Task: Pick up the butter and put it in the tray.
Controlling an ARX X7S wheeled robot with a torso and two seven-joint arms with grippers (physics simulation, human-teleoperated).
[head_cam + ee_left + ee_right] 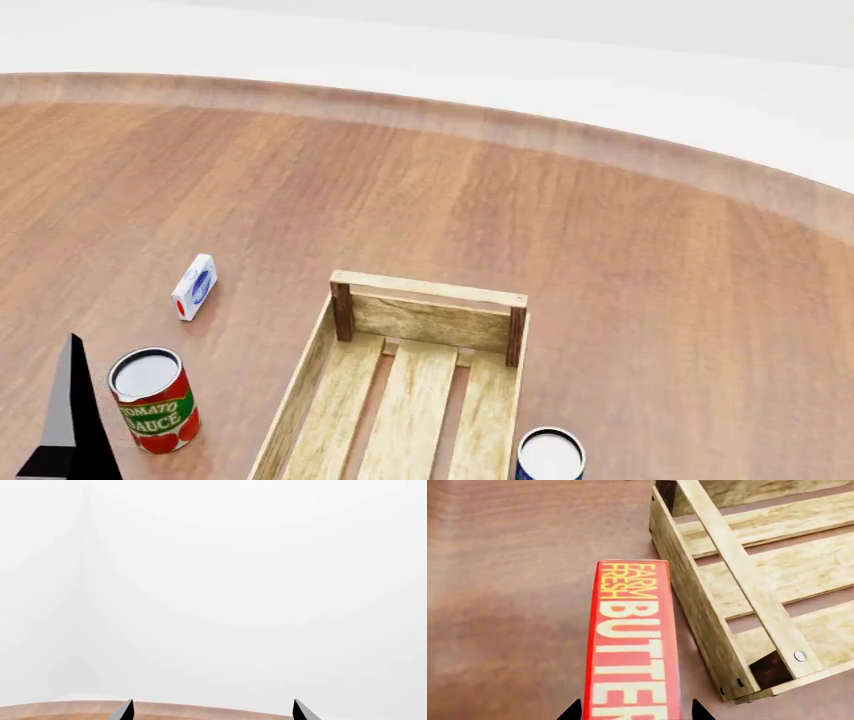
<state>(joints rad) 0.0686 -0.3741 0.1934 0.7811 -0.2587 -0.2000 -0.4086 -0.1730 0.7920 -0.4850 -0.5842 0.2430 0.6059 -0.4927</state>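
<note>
The butter [630,645], a red carton printed "FARM FRESH BUTTER", shows only in the right wrist view. It lies lengthwise beside the short end wall of the tray [694,605], a little apart from it. My right gripper [636,711] has its jaws narrowed close against the carton's two long sides. I cannot tell whether the carton touches the table. The pale slatted tray [427,290] is empty in the head view; the butter and right gripper are out of that view. My left gripper [212,711] is open and empty, pointing at a white wall; one of its fingers [74,420] shows low at the left.
A tomato sauce can [154,400] stands left of the tray and a small white-and-blue box [195,286] beyond it. A blue can [550,455] stands at the tray's right wall. The table's curved far edge [534,128] meets a white floor.
</note>
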